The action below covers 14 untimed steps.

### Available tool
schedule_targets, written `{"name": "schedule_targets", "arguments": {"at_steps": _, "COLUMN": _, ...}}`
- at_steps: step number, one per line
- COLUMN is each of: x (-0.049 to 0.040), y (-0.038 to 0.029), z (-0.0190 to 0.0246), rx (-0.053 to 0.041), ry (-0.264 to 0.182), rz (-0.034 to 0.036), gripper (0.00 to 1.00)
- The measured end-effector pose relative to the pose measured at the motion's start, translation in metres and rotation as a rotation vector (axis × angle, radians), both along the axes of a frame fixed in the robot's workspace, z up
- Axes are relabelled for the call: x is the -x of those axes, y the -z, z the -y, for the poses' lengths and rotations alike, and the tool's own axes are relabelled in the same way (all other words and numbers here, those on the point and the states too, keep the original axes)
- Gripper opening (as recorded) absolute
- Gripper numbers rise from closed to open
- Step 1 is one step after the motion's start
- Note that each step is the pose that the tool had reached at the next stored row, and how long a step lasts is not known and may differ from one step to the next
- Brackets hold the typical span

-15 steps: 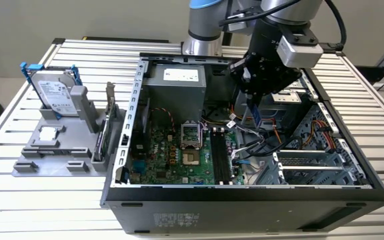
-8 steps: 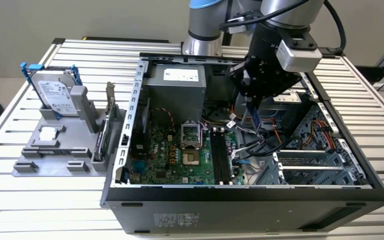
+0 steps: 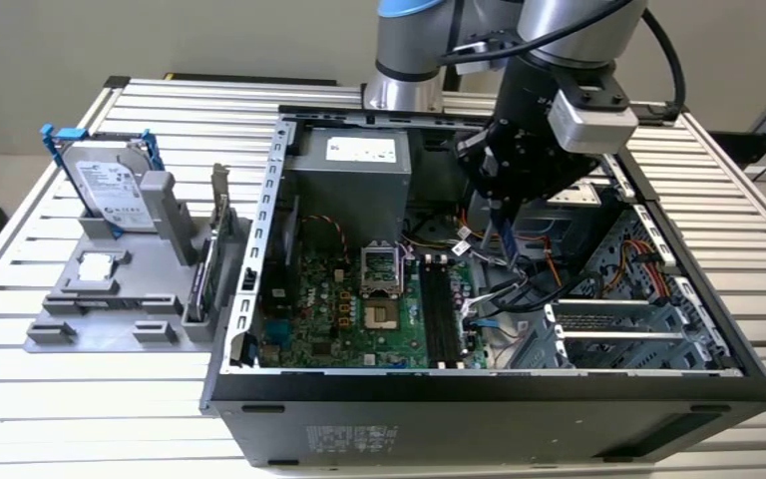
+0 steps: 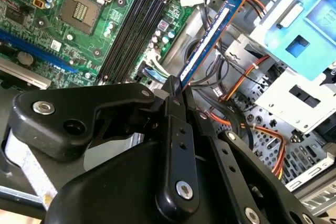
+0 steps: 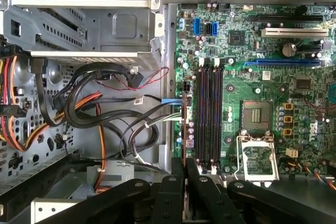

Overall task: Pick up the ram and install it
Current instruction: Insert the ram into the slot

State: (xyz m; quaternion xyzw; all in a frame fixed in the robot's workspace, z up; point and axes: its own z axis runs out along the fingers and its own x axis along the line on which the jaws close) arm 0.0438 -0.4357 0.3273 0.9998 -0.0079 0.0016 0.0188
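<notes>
Open computer case [image 3: 490, 429] lay on a slatted bench [image 3: 37, 399], holding a green motherboard [image 3: 343, 309] with black memory slots [image 3: 439, 309] and a tangle of cables [image 3: 517, 289] toward the exterior view's right. At the exterior view's left, a grey rack [image 3: 91, 319] held a hard drive [image 3: 107, 185] in a blue frame and an upright card [image 3: 210, 269]. The tool [image 4: 176, 92] pinched one end of the ram [image 4: 212, 32], held over the cables beside the slots and seated in none. In the first wrist view the ram [image 5: 183, 129] showed edge-on as a thin line. The arm [image 3: 543, 60] reached down into the case from the exterior view's upper centre, its top cut off.
</notes>
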Motion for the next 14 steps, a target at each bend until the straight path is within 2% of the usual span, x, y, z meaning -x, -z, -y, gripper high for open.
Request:
{"name": "schedule_targets", "arguments": {"at_steps": 6, "x": 0.0000, "y": 0.0033, "z": 0.0019, "rx": -0.0019, "ry": 0.003, "rz": 0.0000, "gripper": 0.00}}
{"name": "schedule_targets", "arguments": {"at_steps": 14, "x": 0.0000, "y": 0.0049, "z": 0.0020, "rx": -0.0021, "ry": 0.003, "rz": 0.0001, "gripper": 0.00}}
